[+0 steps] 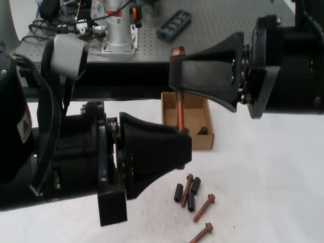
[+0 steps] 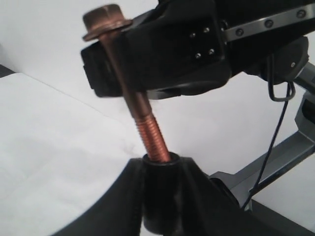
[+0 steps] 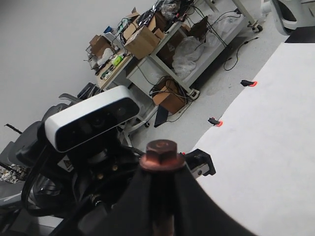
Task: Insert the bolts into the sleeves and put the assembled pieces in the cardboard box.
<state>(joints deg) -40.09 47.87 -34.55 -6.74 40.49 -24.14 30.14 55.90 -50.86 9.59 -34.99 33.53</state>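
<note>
Clamping a bolt (image 1: 179, 109), right fingers (image 1: 202, 71), left fingers (image 1: 157, 147) clenched on sleeve (image 2: 158, 169), white cloth (image 1: 263, 192) (loose bolts (image 1: 204, 207)), cluttered shelves (image 3: 162, 54).

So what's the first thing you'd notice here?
The copper bolt standing upright in mid-air: the right gripper holds it near its head, and its threaded tip sits in the black sleeve held by the left gripper. Nearby, spare bolts and sleeves lie on the white bench.
</note>
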